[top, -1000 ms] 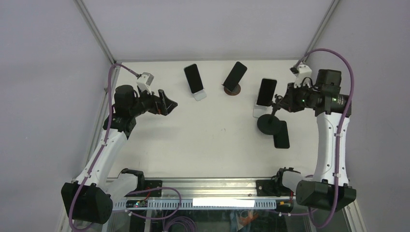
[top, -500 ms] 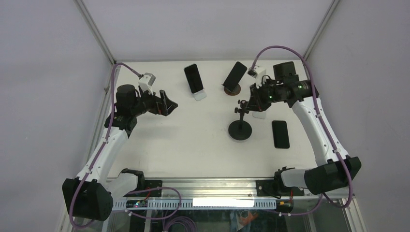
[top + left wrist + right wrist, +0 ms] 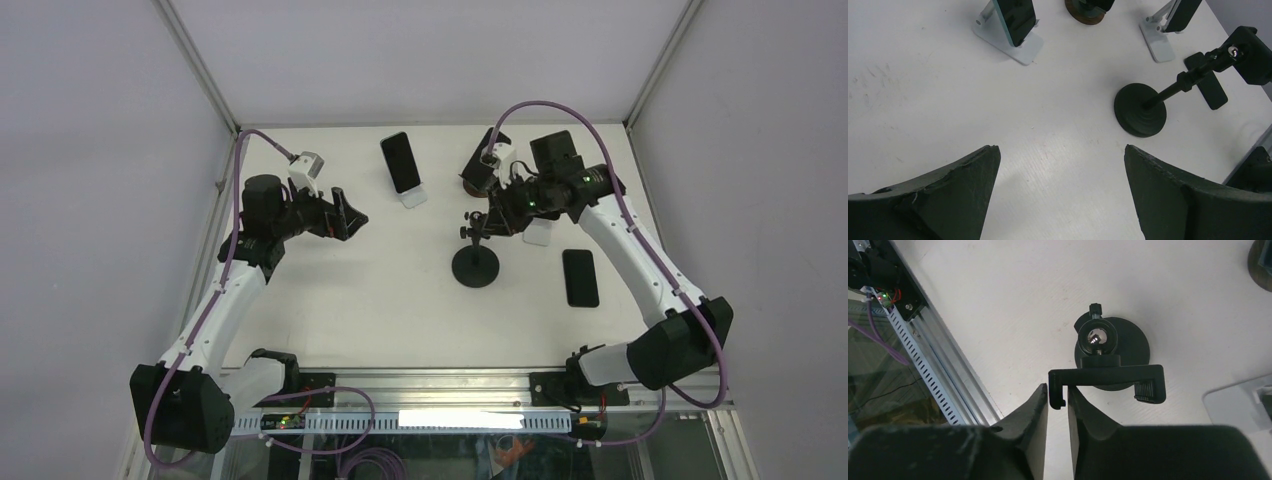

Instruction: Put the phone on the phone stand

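One black phone (image 3: 580, 277) is seen lying flat on the white table (image 3: 380, 300), to the right of the black phone stand (image 3: 475, 268) and apart from it. It is not yet gripped. The stand's clamp bracket (image 3: 1108, 377) is being let go at one end by the opening fingers of the right gripper (image 3: 1057, 396). The left gripper (image 3: 1060, 150) is held wide and empty above the table. Other phones (image 3: 1015, 17) are seen on stands of their own. Pickup and placement of the phone are judged to remain.
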